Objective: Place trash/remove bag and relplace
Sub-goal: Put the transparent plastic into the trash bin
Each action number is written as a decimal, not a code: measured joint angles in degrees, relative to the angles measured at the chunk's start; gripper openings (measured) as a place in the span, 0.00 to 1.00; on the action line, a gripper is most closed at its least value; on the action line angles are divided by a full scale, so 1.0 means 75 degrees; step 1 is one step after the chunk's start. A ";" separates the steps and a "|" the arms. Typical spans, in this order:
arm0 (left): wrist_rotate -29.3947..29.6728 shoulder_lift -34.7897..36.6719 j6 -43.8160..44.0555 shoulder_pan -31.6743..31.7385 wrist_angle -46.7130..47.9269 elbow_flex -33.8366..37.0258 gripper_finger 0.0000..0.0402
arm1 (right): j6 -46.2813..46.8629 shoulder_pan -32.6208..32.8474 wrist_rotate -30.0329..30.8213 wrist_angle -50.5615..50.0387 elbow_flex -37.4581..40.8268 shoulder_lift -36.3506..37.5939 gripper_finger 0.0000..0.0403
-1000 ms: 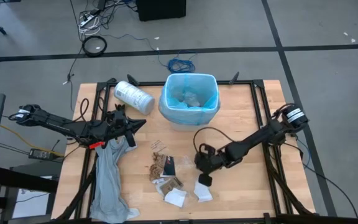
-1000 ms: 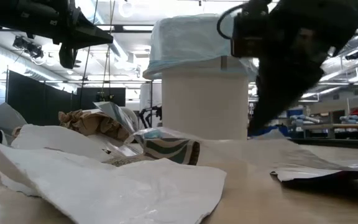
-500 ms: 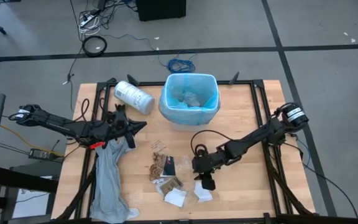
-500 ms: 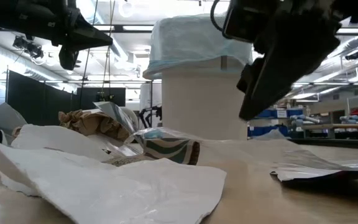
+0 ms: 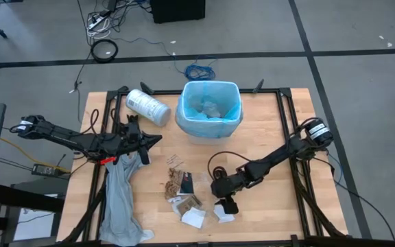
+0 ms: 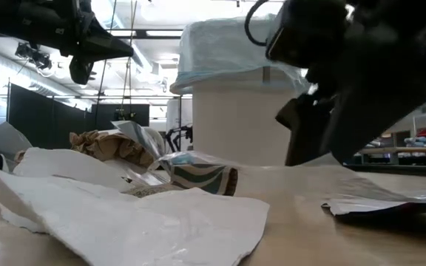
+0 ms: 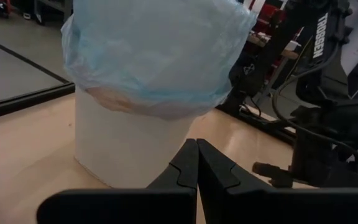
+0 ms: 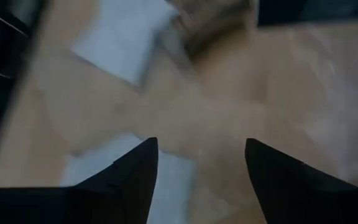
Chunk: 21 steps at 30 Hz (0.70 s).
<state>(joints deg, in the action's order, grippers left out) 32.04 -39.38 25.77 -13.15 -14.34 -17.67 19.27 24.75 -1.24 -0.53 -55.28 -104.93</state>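
The right end effector (image 5: pixel 226 204) hangs with fingers spread wide, empty, directly over a white paper scrap (image 5: pixel 223 212) on the tabletop (image 5: pixel 273 206). Best to drop straight down, straddle a raised crease and close gently. More trash (image 5: pixel 181 186) lies just beside it; the bag (image 5: pixel 209 108) in its bin sits well beyond. The left end effector (image 5: pixel 156 138) waits pinched closed. "TROSSEN" reads on the arm (image 7: pixel 324 34).

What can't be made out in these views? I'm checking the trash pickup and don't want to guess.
- Bin contents: high view shows only pale shapes inside the blue bag, too small to name.
- Right end effector: open, but its wrist view is blurred, so the white paper below cannot be judged touched or not.
- Low view: the right arm blocks the table behind it.
- Left end effector: shut; whether it pinches the grey sheet is hidden.
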 joint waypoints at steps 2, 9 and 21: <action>0.0005 -0.0003 0.0002 0.0003 0.0029 0.0000 0.02 | -0.0064 0.0000 0.0184 -0.0210 0.0017 -0.0111 0.55; 0.0034 -0.0003 0.0005 0.0003 0.0149 0.0000 0.02 | -0.0030 0.0081 0.0380 -0.0135 -0.0051 -0.0612 0.46; 0.0097 -0.0003 0.0005 0.0003 0.0141 0.0000 0.02 | 0.0489 -0.0079 0.0534 -0.1234 -0.0628 -0.0503 0.01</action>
<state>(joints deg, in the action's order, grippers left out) 32.76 -39.40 25.80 -13.13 -13.28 -17.67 22.94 24.16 2.76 -9.78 -59.99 -108.70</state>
